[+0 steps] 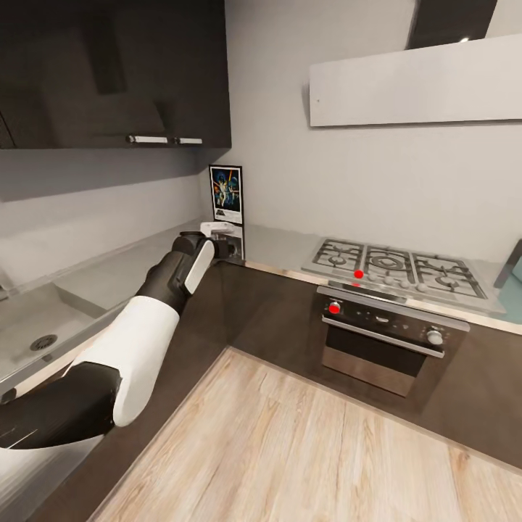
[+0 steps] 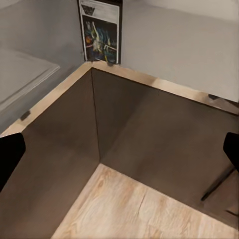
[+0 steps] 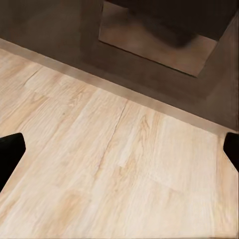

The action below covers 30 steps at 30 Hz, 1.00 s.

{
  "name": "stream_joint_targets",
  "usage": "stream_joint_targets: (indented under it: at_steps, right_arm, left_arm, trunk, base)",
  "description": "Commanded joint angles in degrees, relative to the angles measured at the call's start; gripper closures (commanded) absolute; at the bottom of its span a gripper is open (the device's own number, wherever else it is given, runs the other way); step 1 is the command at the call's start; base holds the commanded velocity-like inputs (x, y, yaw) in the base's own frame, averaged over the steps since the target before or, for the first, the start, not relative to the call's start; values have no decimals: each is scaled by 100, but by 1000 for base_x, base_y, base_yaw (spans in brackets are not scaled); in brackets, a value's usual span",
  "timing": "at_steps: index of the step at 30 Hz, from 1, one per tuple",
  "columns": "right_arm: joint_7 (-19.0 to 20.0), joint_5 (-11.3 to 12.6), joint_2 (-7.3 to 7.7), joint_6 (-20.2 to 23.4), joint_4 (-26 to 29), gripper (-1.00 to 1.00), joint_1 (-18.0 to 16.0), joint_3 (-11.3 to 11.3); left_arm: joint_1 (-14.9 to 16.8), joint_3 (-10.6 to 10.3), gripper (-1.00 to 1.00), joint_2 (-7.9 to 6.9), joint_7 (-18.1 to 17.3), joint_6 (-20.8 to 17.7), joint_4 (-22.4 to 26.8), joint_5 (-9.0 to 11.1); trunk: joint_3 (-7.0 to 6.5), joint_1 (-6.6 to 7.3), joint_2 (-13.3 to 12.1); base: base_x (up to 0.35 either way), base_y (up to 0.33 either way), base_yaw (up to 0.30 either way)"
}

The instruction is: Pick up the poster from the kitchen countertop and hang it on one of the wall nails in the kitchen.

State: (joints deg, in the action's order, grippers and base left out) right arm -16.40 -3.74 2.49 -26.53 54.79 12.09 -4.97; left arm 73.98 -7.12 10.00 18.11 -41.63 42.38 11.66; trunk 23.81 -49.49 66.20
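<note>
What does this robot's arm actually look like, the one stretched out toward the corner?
The left arm is chunky and rounded, built of alternating glossy black and white shells: black near the shoulder, a white middle section, then a black forearm with a white panel on the wrist. The left gripper is a white and dark block. In the wrist views each gripper's fingertips show as plain black. No cables or markings are visible.

Poster (image 1: 226, 194): black frame, white border, colourful figures on dark blue. Kitchen countertop (image 1: 283, 243): plain grey metallic, over dark brown cabinets (image 1: 275, 319); floor (image 1: 290, 457): pale wood-grain planks. Hob (image 1: 395, 267) and oven (image 1: 384, 341): steel and black, with 2 red marks; left arm (image 1: 145, 326): white and black.
</note>
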Motion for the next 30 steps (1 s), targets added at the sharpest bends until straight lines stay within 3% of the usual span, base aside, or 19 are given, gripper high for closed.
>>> stream_joint_targets:
  at_steps: [1, 17, 26, 30]
  right_arm:
    - [-123, -43, 6, 10, 5, -100, 1, -20]
    - [-223, -82, -3, 52, -75, -100, 2, -46]
    - [-205, -83, -16, 62, -333, -100, 0, -80]
    - [-167, -45, -126, 68, -614, -100, -5, -78]
  left_arm:
    - [6, -6, -100, 0, 49, 4, -1, 57]
    - [11, 2, -100, 0, 52, 50, -10, 65]
    - [11, 15, -100, 0, 44, 36, -10, 65]
    - [11, 31, -100, 0, 25, 28, -16, 61]
  trunk:
    - [5, -1, 4]
    - [5, -1, 4]
    - [5, -1, 4]
    - [5, -1, 4]
  base:
    - [112, -55, 0]
    - [272, -143, 0]
    - [288, -23, 0]
    - [151, 98, 0]
